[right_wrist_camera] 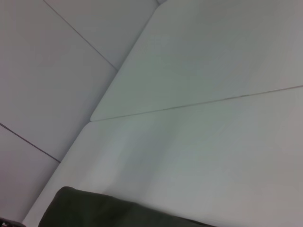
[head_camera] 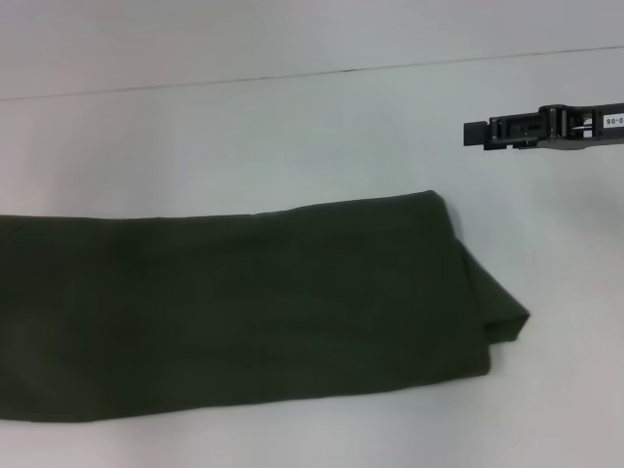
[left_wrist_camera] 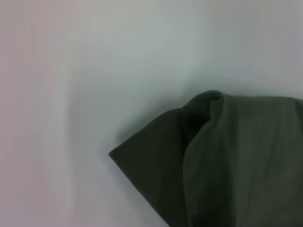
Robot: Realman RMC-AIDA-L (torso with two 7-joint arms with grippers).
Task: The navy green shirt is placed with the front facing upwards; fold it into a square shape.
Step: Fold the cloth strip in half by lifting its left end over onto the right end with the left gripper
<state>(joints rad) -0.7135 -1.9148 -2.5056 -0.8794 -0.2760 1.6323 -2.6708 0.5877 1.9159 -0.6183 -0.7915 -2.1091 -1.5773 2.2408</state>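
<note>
The dark olive-green cotton shirt (head_camera: 234, 307) lay on the white table (head_camera: 292, 127) as a long band, running from the left edge of the head view across to the right of centre. Its plain side was up; no chest lettering, collar or neck label showed in any view. At the band's right end a triangular flap of cloth (head_camera: 502, 312) stuck out beyond the folded edge, and the left wrist view showed what appeared to be a similar loose corner (left_wrist_camera: 151, 163) with a rumpled fold above it, though which end of the shirt that was could not be told.

Judged from this, the lengthwise folds seemed done: the sides appeared brought in, giving a strip. What looked left was folding the strip across its length to make the square, and tidying the protruding corner.

The right gripper (head_camera: 478, 133) hovered well apart from the shirt, above the bare table beyond its right end, holding nothing; whether its fingers were spread or closed could not be told. A small white sticker (head_camera: 613, 121) on it bore dark characters, too small to read with confidence. Only a sliver of the left gripper appeared, at the bottom left corner of the right wrist view.
</note>
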